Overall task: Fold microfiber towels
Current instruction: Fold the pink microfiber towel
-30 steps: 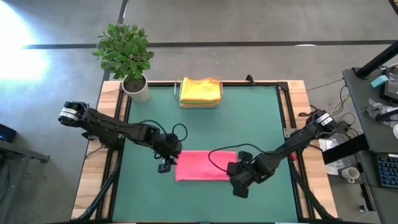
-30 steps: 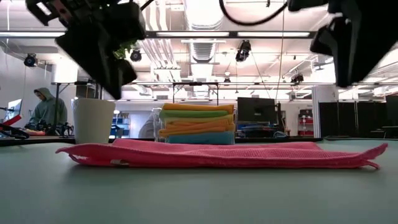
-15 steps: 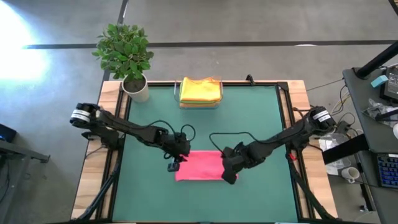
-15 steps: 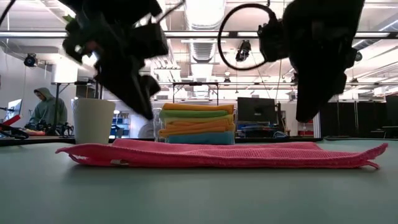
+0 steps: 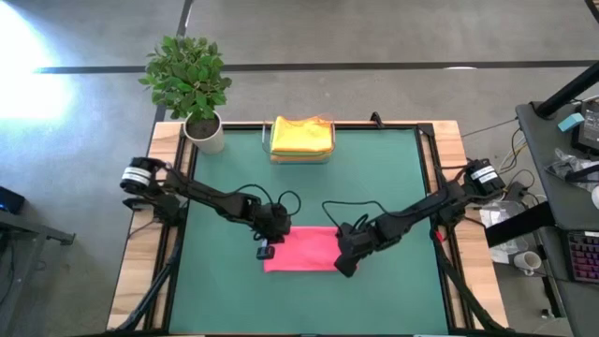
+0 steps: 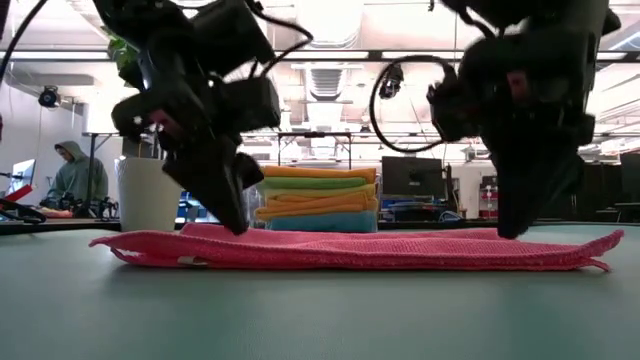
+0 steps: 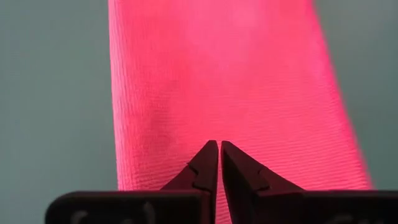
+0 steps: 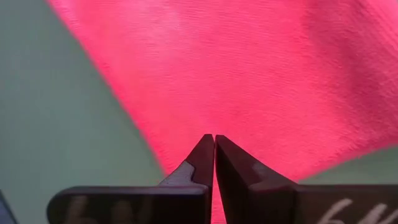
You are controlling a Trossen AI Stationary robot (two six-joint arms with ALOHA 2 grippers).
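Pink towel [image 5: 301, 249] lies under both closed fingers' tips.

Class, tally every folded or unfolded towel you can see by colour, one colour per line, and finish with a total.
Pink towel, flat under both grippers: 1
Orange towels in the stack: 2
Green towel in the stack: 1
Yellow towel in the stack: 1
Light blue towel at the stack's bottom: 1
Total: 6 towels
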